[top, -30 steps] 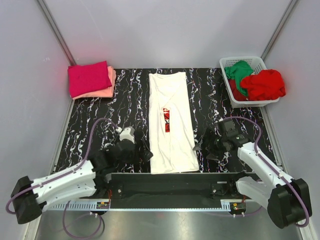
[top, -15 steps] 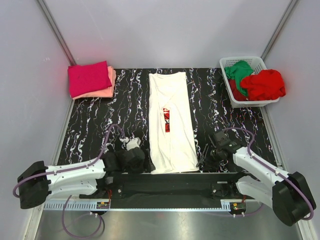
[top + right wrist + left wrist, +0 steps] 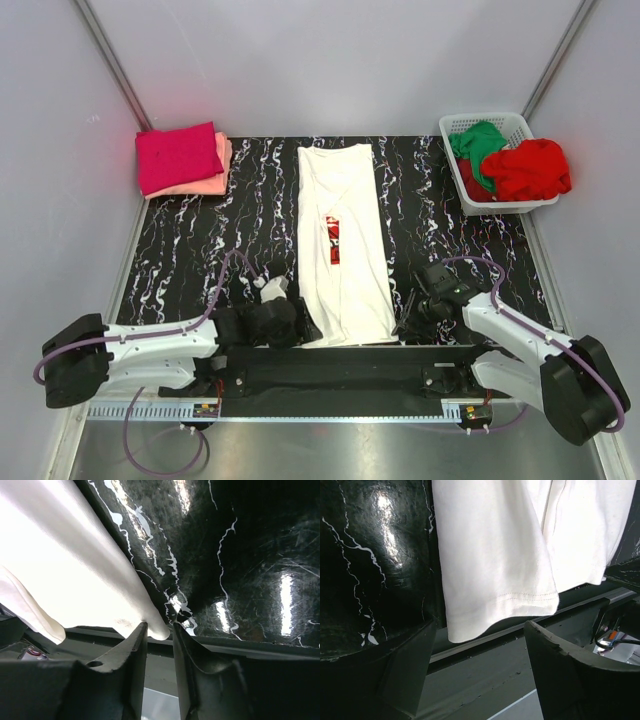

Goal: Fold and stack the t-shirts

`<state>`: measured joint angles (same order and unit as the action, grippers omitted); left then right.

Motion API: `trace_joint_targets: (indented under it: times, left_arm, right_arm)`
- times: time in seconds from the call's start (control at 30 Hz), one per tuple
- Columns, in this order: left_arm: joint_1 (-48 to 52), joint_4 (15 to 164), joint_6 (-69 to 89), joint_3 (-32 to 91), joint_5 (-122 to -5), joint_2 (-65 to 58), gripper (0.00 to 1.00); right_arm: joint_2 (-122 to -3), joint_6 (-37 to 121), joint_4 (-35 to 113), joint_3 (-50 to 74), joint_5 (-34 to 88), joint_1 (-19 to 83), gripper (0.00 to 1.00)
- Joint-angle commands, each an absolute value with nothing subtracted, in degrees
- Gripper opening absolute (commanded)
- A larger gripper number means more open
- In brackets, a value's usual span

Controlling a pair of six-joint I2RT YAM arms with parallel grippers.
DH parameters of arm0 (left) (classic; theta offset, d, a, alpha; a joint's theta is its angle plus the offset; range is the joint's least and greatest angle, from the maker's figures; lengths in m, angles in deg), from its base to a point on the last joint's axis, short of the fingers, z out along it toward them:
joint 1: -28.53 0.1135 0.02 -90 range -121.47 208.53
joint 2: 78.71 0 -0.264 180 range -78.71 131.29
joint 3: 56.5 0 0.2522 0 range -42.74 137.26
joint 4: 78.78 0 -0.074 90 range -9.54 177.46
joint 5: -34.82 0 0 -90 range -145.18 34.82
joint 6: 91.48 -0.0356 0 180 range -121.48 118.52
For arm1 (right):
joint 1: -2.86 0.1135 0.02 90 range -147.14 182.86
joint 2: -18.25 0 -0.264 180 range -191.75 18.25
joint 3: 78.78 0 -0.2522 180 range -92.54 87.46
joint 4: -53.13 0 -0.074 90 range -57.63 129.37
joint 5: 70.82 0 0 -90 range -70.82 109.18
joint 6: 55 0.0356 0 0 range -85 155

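A white t-shirt (image 3: 343, 240) with a red chest print (image 3: 334, 238) lies folded into a long strip down the table's middle. Its hem (image 3: 520, 597) overhangs the near edge. My left gripper (image 3: 303, 328) sits at the near-left corner, jaws open wide (image 3: 480, 627) with the hem corner above the gap and untouched. At the near-right corner my right gripper (image 3: 403, 325) has narrow jaws (image 3: 159, 627) still closing around the shirt's corner tip (image 3: 157, 630). Folded magenta (image 3: 178, 155) and salmon-pink (image 3: 215, 182) t-shirts are stacked at the back left. Green (image 3: 475, 145) and red (image 3: 528, 168) t-shirts fill the basket.
The white slatted basket (image 3: 505, 122) stands at the back right corner. Black marbled tabletop (image 3: 250, 210) runs on both sides of the white shirt. A black rail (image 3: 340, 365) crosses the near edge between the arm bases. Grey walls close in the left, back and right.
Both arms dropped toward the near edge and in to the white shirt's near corners. The right jaws went from wide to narrow around the corner; the left jaws narrowed slightly.
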<state>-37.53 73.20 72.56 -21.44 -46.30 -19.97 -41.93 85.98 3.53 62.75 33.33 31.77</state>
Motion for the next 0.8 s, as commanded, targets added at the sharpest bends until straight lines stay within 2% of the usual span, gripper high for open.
trace_joint_targets:
  times: [0.0, 0.1, 0.2, 0.37, 0.43, 0.47, 0.57, 0.77]
  left_arm:
    - [-38.3, 71.3, 74.1, -23.8, -46.8, -18.9, 0.77]
    - [-38.4, 71.6, 74.1, -24.0, -46.7, -18.6, 0.74]
    - [-38.6, 72.3, 74.0, -24.0, -46.7, -17.7, 0.61]
    - [-38.7, 73.7, 73.5, -23.6, -46.4, -16.0, 0.46]
    - [-38.7, 73.9, 72.9, -23.1, -46.1, -15.1, 0.35]
    - [-38.7, 73.8, 72.2, -22.7, -46.0, -14.8, 0.19]
    - [-38.7, 71.7, 71.5, -20.8, -46.0, -13.9, 0.0]
    - [-38.8, 59.4, 71.3, -11.3, -45.3, -15.9, 0.0]
  right_arm:
    - [-42.2, 86.2, 5.7, 63.0, 32.5, 32.4, 0.33]
    - [-42.5, 86.1, 6.2, 63.1, 32.4, 32.7, 0.24]
    - [-42.1, 85.9, 6.6, 63.4, 32.4, 32.6, 0.17]
    - [-42.0, 85.7, 6.9, 63.6, 32.6, 32.7, 0.07]
    - [-42.0, 85.5, 6.8, 63.6, 32.6, 32.7, 0.02]
    - [-41.9, 85.4, 6.8, 63.4, 32.5, 32.7, 0.0]
    - [-40.6, 84.9, 5.4, 62.6, 32.1, 32.7, 0.0]
    - [-34.3, 85.8, -1.3, 57.9, 30.8, 32.7, 0.0]
